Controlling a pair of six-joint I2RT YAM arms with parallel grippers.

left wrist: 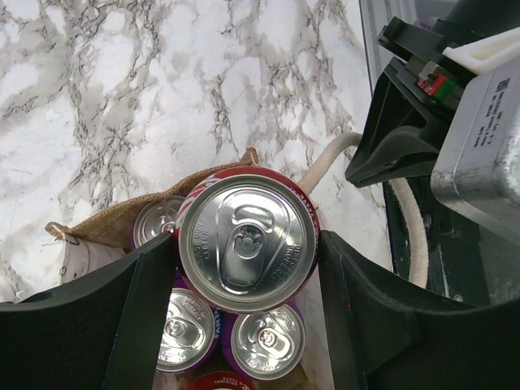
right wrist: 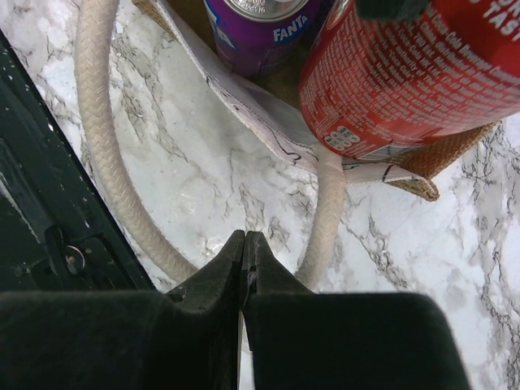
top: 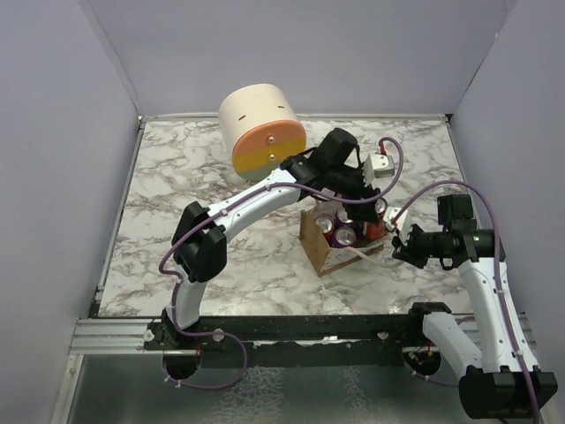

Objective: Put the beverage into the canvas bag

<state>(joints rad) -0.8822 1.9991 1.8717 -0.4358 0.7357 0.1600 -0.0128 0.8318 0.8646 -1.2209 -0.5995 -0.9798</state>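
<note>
The tan canvas bag (top: pixel 311 238) stands mid-table and holds several cans (left wrist: pixel 264 341), purple and red. My left gripper (left wrist: pixel 246 244) is shut on a red beverage can (left wrist: pixel 246 240), held upright over the bag's open top at its right side. In the right wrist view the red can (right wrist: pixel 398 81) sits low over the bag's white-label side (right wrist: pixel 268 122), next to a purple Fanta can (right wrist: pixel 260 32). My right gripper (right wrist: pixel 244 240) is shut on the bag's cream rope handle, just right of the bag in the top view (top: pixel 397 240). The cream rope handle (right wrist: pixel 97 146) is held up off the table between its tips.
A big cream cylinder with an orange-yellow face (top: pixel 260 128) lies at the back, behind the left arm. Grey walls enclose the marble table (top: pixel 177 194) on three sides. The black rail (top: pixel 291 327) runs along the near edge.
</note>
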